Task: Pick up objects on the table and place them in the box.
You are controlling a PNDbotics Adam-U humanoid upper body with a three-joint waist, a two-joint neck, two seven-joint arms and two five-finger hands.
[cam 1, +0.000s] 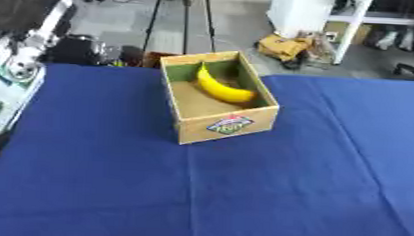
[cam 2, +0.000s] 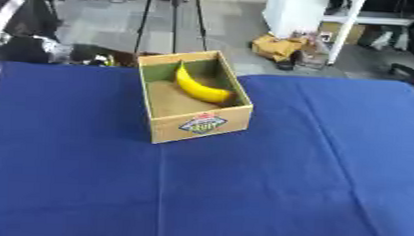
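Observation:
A yellow banana (cam 1: 221, 87) lies inside the open cardboard box (cam 1: 232, 125), along its right wall. The box has a fruit label on its front face and stands on the blue tablecloth (cam 1: 199, 189) at the middle rear of the table. My left gripper shows at the upper left of the left eye view; my right hand is out of view. No loose object lies on the cloth outside the box.
My white left arm reaches in at the table's left edge. Beyond the far edge are tripod legs (cam 1: 184, 19), a white cabinet (cam 1: 298, 11) and a yellow-brown bundle (cam 1: 288, 46) on the floor.

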